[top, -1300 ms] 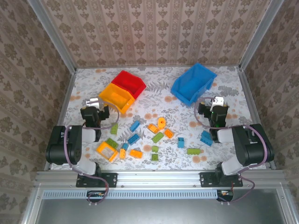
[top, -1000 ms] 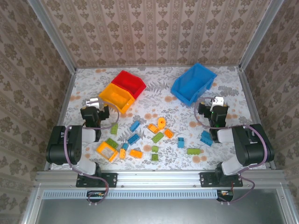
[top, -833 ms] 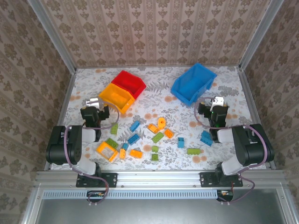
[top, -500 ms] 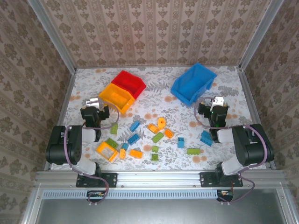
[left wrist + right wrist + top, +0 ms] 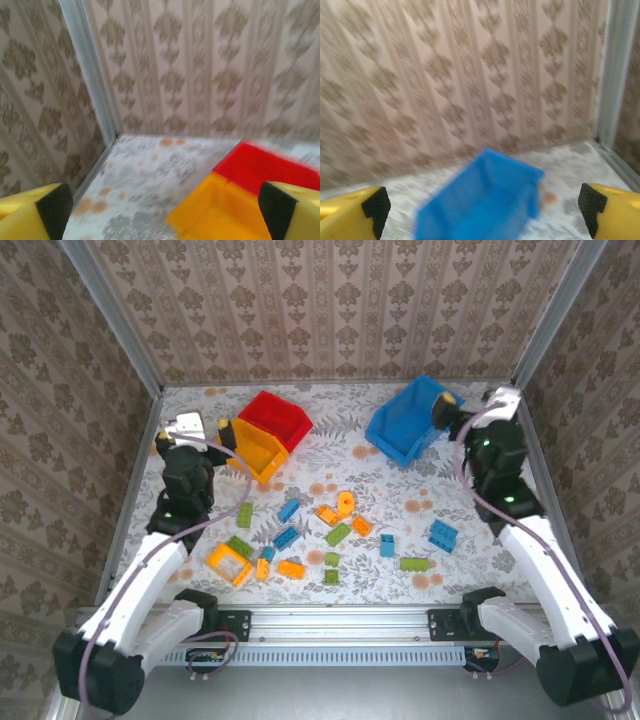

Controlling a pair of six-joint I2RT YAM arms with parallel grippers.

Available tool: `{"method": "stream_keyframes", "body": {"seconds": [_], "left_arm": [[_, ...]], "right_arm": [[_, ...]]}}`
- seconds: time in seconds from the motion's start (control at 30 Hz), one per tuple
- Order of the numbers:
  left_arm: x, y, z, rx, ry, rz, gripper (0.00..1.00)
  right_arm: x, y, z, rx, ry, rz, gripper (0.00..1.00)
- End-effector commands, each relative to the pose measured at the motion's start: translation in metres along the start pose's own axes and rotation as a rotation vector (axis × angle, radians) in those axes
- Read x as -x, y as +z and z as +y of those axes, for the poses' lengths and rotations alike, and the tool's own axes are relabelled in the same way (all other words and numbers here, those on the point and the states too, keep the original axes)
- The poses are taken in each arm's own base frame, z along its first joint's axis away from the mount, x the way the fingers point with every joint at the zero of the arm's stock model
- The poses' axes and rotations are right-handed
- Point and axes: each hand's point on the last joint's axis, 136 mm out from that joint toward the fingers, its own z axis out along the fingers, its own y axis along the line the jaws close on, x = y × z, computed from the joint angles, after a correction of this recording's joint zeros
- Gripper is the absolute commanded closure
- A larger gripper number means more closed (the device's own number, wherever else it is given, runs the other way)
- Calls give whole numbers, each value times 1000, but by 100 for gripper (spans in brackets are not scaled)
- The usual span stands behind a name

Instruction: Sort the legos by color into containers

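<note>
Gripping state, left: the left gripper (image 5: 207, 428) has its jaws wide apart with nothing between them. In the left wrist view, its yellow fingers (image 5: 30, 217) sit at the two lower corners.
Gripping state, right: the right gripper (image 5: 472, 403) is also spread wide and holds nothing. Its black pads (image 5: 376, 207) face each other across the right wrist view.
Left gripper position: over the far-left part of the table (image 5: 330, 465), at the left edge of the yellow-orange bin (image 5: 262, 462).
Right gripper position: over the far-right part, just beside the right edge of the blue bin (image 5: 405, 425).
Red bin (image 5: 275, 412): touches the yellow-orange bin on that bin's far side. Both appear blurred in the left wrist view.
Blue bin: stands well apart from the other two and is turned at an angle. It appears blurred in the right wrist view.
Legos (image 5: 338, 534): blue, green and orange bricks are scattered on the table between the two arms. They lie nearer than all three bins and outside them.
Outlying bricks: a blue brick (image 5: 443, 535) lies toward the right arm. An orange frame-shaped piece (image 5: 230, 563) lies toward the left arm.
</note>
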Motion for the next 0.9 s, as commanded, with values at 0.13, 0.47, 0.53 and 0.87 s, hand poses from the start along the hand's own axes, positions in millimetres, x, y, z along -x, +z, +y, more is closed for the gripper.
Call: {"method": "stream_keyframes", "body": {"seconds": [0.13, 0.47, 0.53, 0.87], "left_arm": [[-76, -58, 15, 21, -516, 588, 0], [-142, -81, 10, 116, -533, 967, 11], [-151, -72, 3, 102, -522, 1023, 11], [-176, 10, -11, 93, -550, 1102, 13]], "right_arm": [[-91, -45, 14, 137, 411, 494, 5], [-150, -97, 9, -75, 261, 835, 30], [-159, -95, 10, -85, 254, 868, 27], [-175, -32, 0, -184, 271, 898, 20]]}}
